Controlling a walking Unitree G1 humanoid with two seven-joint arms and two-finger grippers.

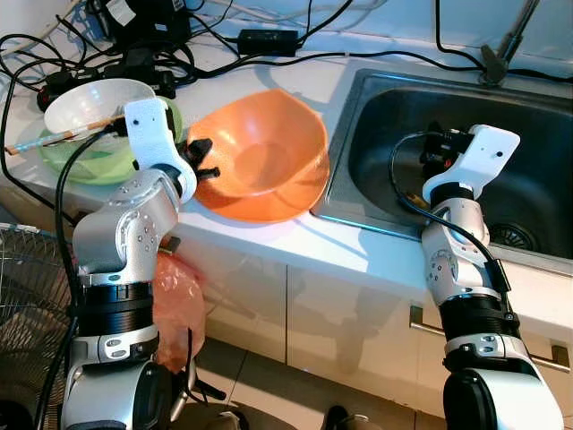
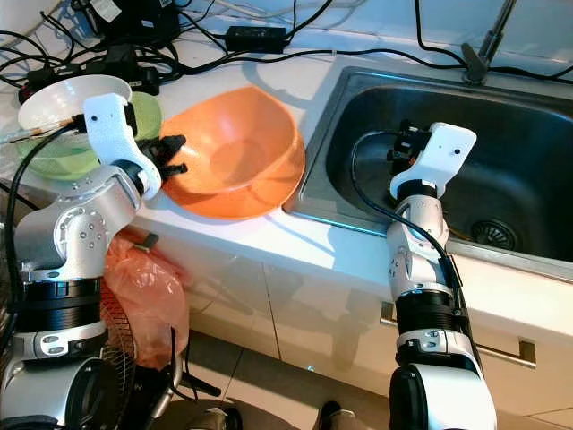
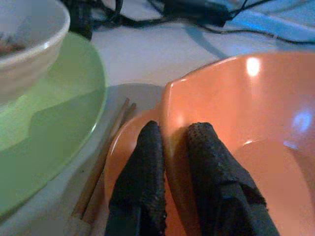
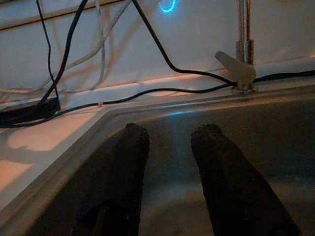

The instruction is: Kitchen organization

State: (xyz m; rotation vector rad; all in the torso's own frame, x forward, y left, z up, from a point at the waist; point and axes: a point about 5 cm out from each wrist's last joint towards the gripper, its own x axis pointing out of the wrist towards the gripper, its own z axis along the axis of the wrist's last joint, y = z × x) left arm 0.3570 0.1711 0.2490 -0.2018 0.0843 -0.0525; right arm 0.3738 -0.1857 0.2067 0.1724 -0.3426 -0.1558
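A large orange bowl (image 1: 264, 161) sits tilted on the white counter, its right rim close to the sink's (image 1: 537, 134) left edge. My left gripper (image 1: 204, 163) is shut on the bowl's left rim. In the left wrist view one finger (image 3: 211, 162) lies inside the orange bowl (image 3: 256, 113) and the other outside it. A second orange surface shows beneath the outer finger. My right gripper (image 1: 433, 148) hovers open over the steel sink basin with nothing between its fingers (image 4: 221, 162).
A white bowl (image 1: 94, 103) with chopsticks (image 1: 49, 139) rests on a green plate (image 1: 94, 163) left of the orange bowl. Tangled cables and a power adapter (image 1: 267, 39) crowd the counter's back. The faucet base (image 1: 494, 64) stands behind the sink. An orange bag (image 1: 177, 305) hangs below the counter edge.
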